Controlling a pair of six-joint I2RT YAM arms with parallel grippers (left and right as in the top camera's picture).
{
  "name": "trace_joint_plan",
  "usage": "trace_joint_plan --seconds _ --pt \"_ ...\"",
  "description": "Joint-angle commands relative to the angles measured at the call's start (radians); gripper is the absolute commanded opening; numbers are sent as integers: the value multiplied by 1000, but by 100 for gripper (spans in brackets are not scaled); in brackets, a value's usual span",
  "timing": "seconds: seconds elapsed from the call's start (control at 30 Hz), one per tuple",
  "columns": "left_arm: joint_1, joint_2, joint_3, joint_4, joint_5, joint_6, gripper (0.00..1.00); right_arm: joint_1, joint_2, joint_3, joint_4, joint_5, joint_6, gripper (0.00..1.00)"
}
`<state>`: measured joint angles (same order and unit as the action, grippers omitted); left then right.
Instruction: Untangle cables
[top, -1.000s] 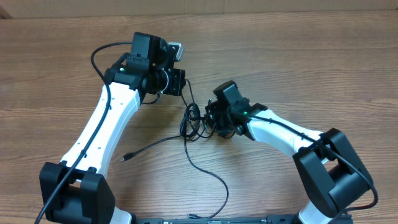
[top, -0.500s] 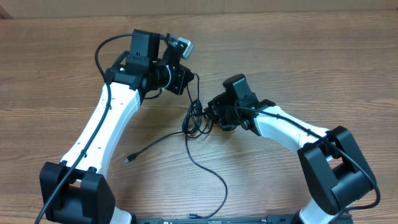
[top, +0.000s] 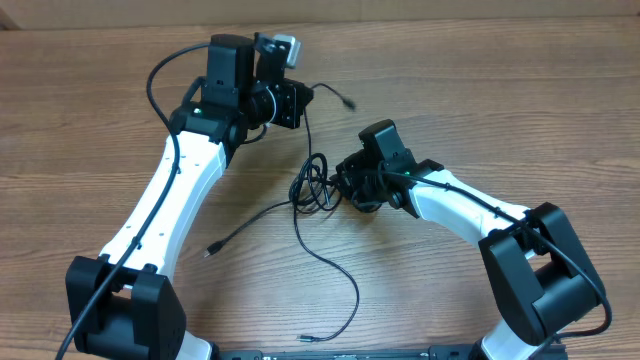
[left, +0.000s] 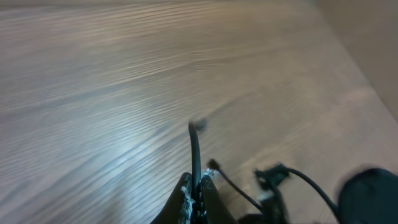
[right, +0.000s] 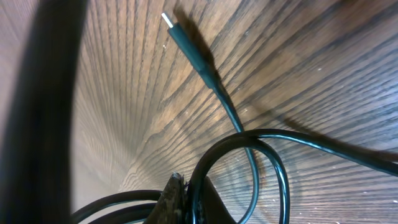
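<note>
The cables form a small black tangle (top: 314, 186) at the table's middle. My left gripper (top: 303, 101) is shut on one cord at the far side. That cord's free end with its plug (top: 348, 103) sticks out to the right. In the left wrist view the fingers (left: 198, 190) pinch the cord (left: 194, 152), which rises to a blurred plug (left: 198, 125). My right gripper (top: 346, 186) is shut on a loop at the tangle's right edge. In the right wrist view its tips (right: 188, 193) clamp the loop (right: 273, 140), and a silver-tipped plug (right: 181, 38) lies beyond.
Two loose strands trail from the tangle toward the near edge. One ends in a plug (top: 208, 253) at the left, the other curls to a plug (top: 306, 340) near the front. Thick black wires run along both white arms. The wooden table (top: 520, 90) is bare on the right.
My left gripper has moved toward the far edge with its cord, drawing it out of the tangle; the plug end now swings out to the right. The right gripper shifted slightly, then held.
</note>
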<state>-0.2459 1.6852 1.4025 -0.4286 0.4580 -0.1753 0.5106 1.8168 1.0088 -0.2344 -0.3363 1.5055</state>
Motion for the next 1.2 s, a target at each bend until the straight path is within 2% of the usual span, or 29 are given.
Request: trace_joint_plan --seconds 0.0,0.1,0.23,0.37,0.5,0.63,0.77,0.9,1.17 --pt "18 -8 19 -10 -159 -140 4 2 9 -8 -14 21 -23 4" --pt "18 -8 19 -42 -105 -111 4 2 9 -8 -14 21 -23 4" --pt "24 -8 19 -83 12 6 4 -3 9 -8 -13 26 -40 4" --pt "61 -8 19 -92 171 67 4 -19 9 -8 17 42 -113 16" --pt "113 -8 19 -120 369 164 4 -24 9 -7 121 -35 -234 22" --pt "150 -8 19 -212 370 231 4 -29 8 -7 164 -58 -333 36" --pt "166 -8 19 -312 370 323 4 -49 5 -7 163 -67 -394 39" --pt "167 -8 19 -373 370 397 4 -68 -1 -7 158 -77 -452 39" --pt "162 -8 19 -435 370 477 4 -106 -3 -7 131 -77 -517 29"
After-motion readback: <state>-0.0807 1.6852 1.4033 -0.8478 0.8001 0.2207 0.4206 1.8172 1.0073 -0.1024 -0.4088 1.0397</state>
